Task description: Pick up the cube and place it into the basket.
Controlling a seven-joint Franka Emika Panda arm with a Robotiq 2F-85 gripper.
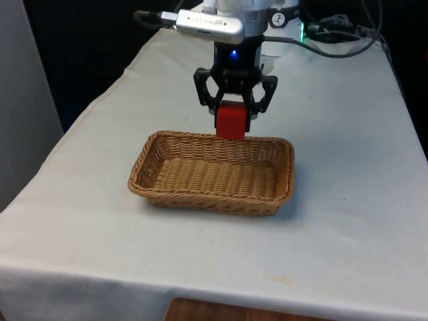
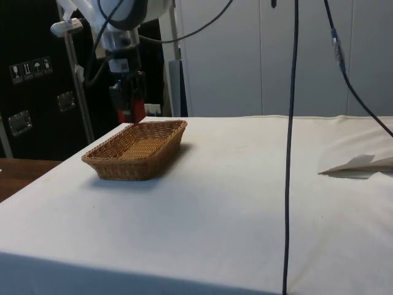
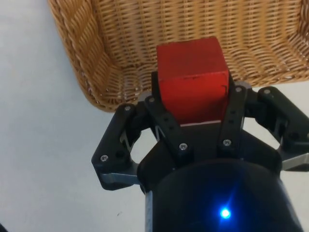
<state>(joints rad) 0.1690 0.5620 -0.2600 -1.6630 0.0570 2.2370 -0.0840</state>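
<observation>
A red cube (image 1: 231,121), a tan woven wicker basket (image 1: 212,196), a black gripper (image 1: 235,101), a white cloth (image 1: 348,221).

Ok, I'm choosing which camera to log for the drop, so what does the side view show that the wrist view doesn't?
Side view only: the whole basket on the white cloth, with the hand up over its far rim, and a folded paper lying farther along the table.
Wrist view only: the fingers pressing both sides of the red cube, above the basket's long rim.
Both: cube, basket, hand.
</observation>
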